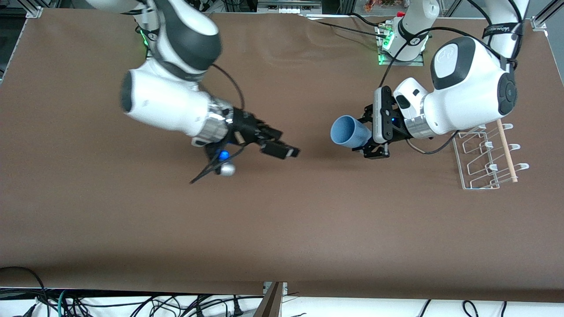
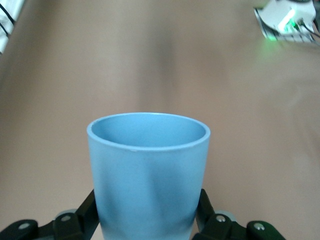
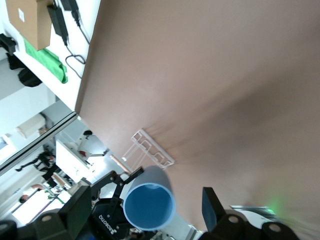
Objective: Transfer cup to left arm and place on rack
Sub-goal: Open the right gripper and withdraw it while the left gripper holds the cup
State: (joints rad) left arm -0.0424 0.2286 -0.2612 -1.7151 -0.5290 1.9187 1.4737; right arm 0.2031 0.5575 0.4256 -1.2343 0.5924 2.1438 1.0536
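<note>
Holding the cup (image 1: 350,131) by its base end, the left claw (image 1: 374,132) sits right of center in the front frame, in the air over the brown surface (image 1: 282,229); its black fingers (image 2: 82,212) press against both sides of the light-blue tumbler, which lies on its side with its open mouth turned toward the middle of the frame and toward the right claw (image 1: 282,143). From the left wrist camera the cup (image 2: 148,175) fills the lower center of the picture, its rim unbroken and its inside bare, with the claw's linkages showing at either lower corner. The right claw hangs over the surface a little left of center in the front frame, its fingers spread wide with nothing between them, well apart from the cup's mouth. From the right wrist camera those parted fingers (image 3: 212,207) frame the bottom of the picture, and the cup (image 3: 149,205) appears between them farther off, mouth-on, with the left claw (image 3: 107,207) gripping it from the lower left. The rack (image 1: 487,158), white wire with a pale wooden dowel (image 1: 506,152) laid across it, stands on the surface at the right of the front frame, just below the left arm (image 1: 467,94).
</note>
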